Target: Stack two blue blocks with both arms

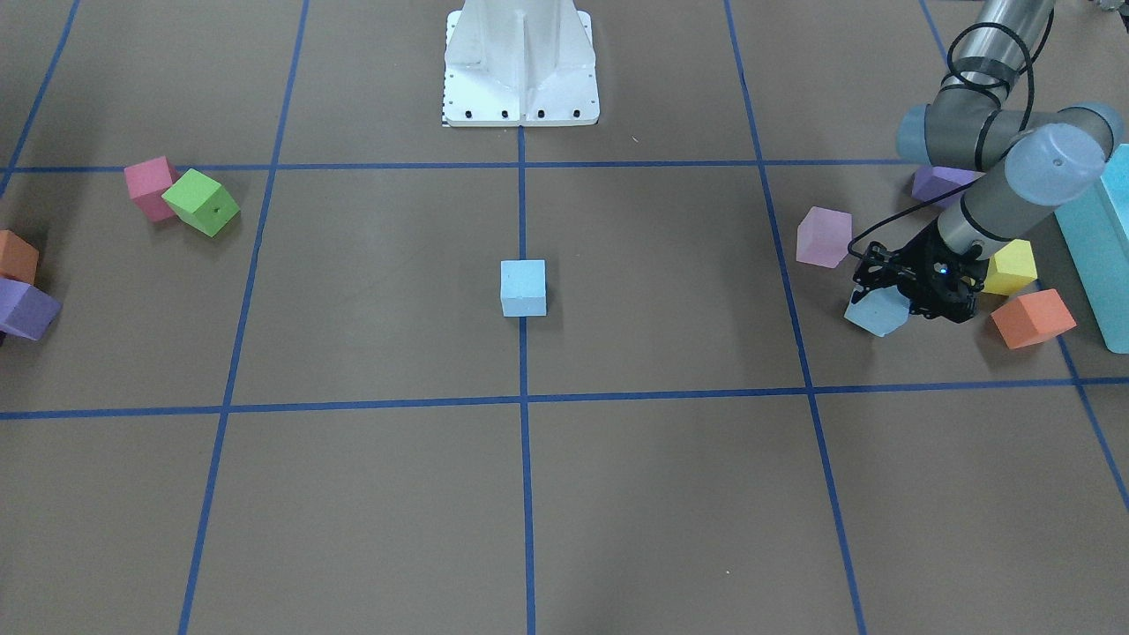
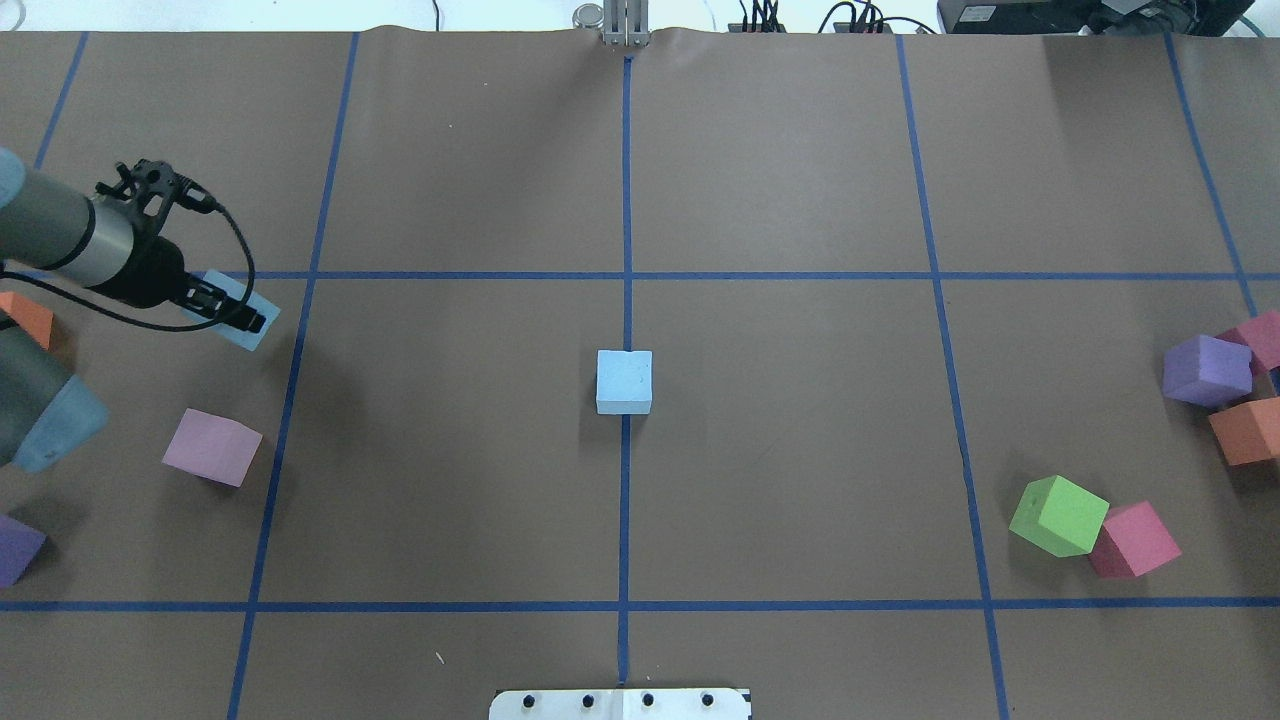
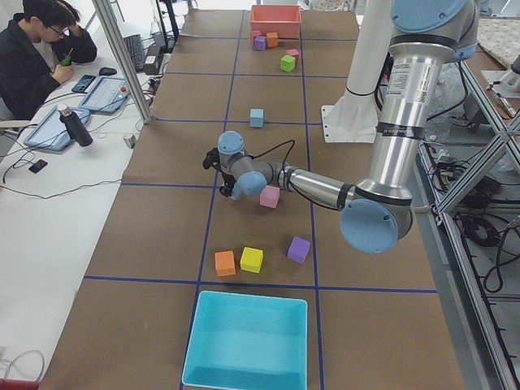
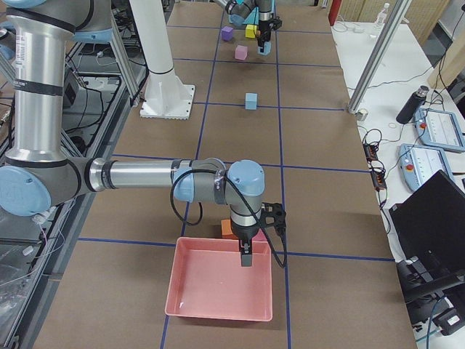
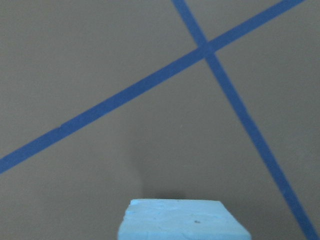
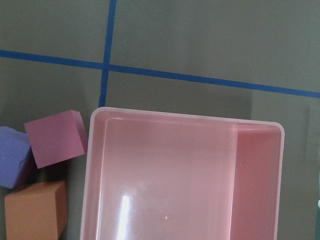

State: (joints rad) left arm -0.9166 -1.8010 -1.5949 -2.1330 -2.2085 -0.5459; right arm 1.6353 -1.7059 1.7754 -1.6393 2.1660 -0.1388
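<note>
Left claw (image 1: 893,298) grips one blue block (image 1: 876,314); second blue block (image 1: 523,287) lies well apart from it on the table (image 1: 353,494), unstacked; right claw (image 4: 247,259) empty, whether open or closed unclear.

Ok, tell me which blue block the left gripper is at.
The blue block near the lilac cube, at the left gripper; the centre blue block sits alone.

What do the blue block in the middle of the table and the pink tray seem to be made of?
Middle blue block: probably foam, matte; its faces show no shine and its edges look slightly soft. Pink tray: likely smooth plastic, glossy; a bright streak of light reflects off its floor, and its rim is thin and rounded.
</note>
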